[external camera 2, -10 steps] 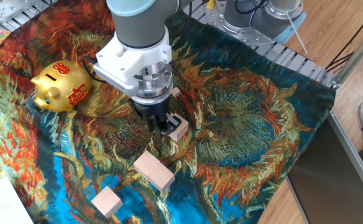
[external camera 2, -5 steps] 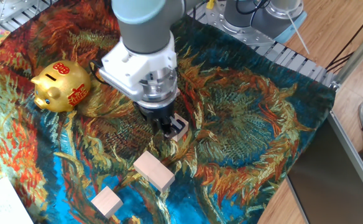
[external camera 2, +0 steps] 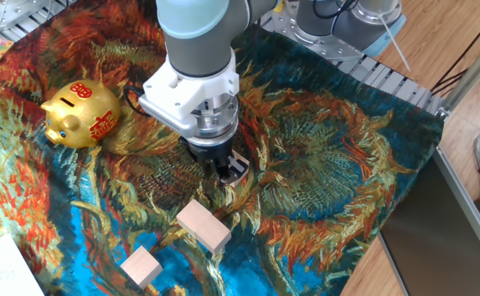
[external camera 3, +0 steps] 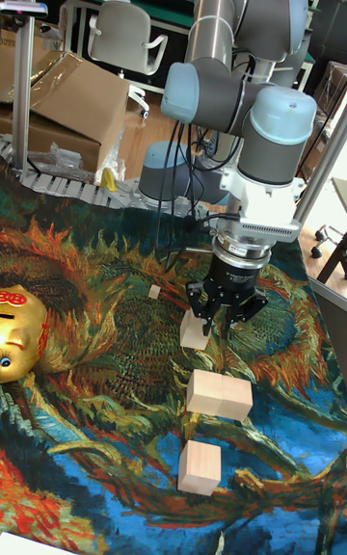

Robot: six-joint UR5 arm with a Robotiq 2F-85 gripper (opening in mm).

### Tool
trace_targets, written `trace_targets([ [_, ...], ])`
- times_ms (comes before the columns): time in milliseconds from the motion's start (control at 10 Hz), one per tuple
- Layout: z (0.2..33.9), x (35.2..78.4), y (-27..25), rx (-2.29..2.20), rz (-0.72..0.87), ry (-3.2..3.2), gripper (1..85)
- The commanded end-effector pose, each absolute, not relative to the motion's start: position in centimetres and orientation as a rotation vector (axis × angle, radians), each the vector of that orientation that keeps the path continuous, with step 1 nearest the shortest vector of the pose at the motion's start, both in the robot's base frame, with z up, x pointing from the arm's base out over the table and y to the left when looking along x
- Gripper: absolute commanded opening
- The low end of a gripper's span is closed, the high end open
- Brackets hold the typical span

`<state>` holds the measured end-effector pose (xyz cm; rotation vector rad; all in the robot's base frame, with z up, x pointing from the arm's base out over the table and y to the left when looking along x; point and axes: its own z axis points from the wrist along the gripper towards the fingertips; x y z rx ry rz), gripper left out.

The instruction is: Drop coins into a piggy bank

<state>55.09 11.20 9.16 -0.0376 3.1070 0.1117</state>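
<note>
Your gripper (external camera 3: pixel 226 312) was spread over a small wooden block (external camera 3: pixel 195 329); you needed it centred before closing; the piggy bank (external camera 2: pixel 81 114) sat at ten o'clock.

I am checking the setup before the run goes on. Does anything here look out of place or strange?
One thing: no coins are visible. The gripper hangs low, fingers spread, over a small pale wooden block, far from the shiny gold pig-shaped bank. Otherwise nothing looks tipped, spilled or damaged.

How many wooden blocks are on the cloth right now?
4 show: a tiny block, one under the gripper, and two nearer the camera. The arm may hide more.
</note>
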Motion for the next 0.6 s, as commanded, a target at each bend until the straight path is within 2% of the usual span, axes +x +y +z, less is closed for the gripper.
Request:
trace_targets([
  [0, 8.81, 54.26, 11.71, -0.011, 0.132, 3.137, 31.3],
  [500, 8.95, 54.62, 11.47, -0.067, 0.108, 3.115, 31.3],
])
